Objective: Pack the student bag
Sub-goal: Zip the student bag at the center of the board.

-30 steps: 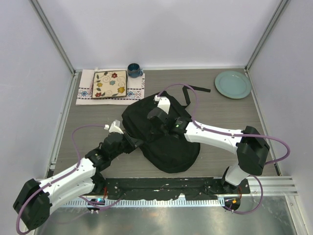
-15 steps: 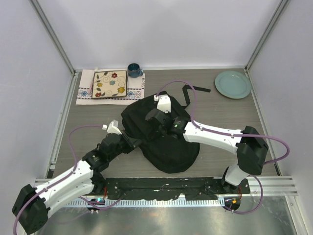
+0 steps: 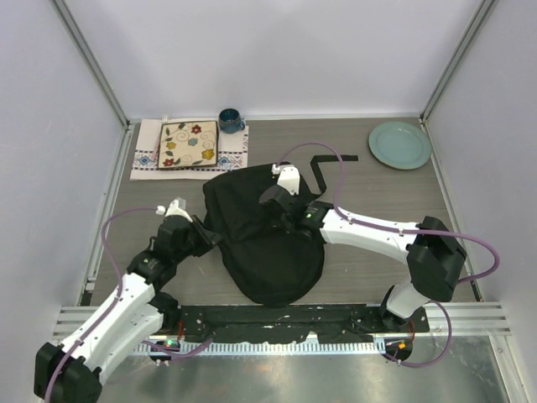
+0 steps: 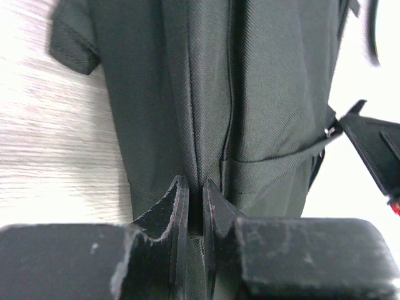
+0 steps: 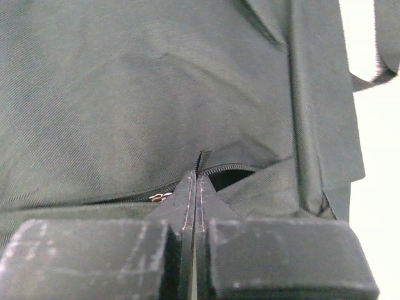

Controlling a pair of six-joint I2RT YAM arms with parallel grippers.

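left gripper (image 4: pixel 190 187) is pinching a fold at the left edge of the student bag (image 3: pixel 268 256) | bag is lying flat in the middle of the table (image 3: pixel 394 189) | right gripper (image 5: pixel 195 181) is clamping the zip's pull tab | step, I judge: opening the bag | next is needing a pull apart, both grips firm

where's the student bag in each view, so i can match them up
Top external: the student bag lies in the middle of the table.
Left wrist: it fills the centre and right.
Right wrist: it fills nearly the whole frame.
Shared landmark: the table beside the bag, wood-grained at left wrist, washed white at right wrist.
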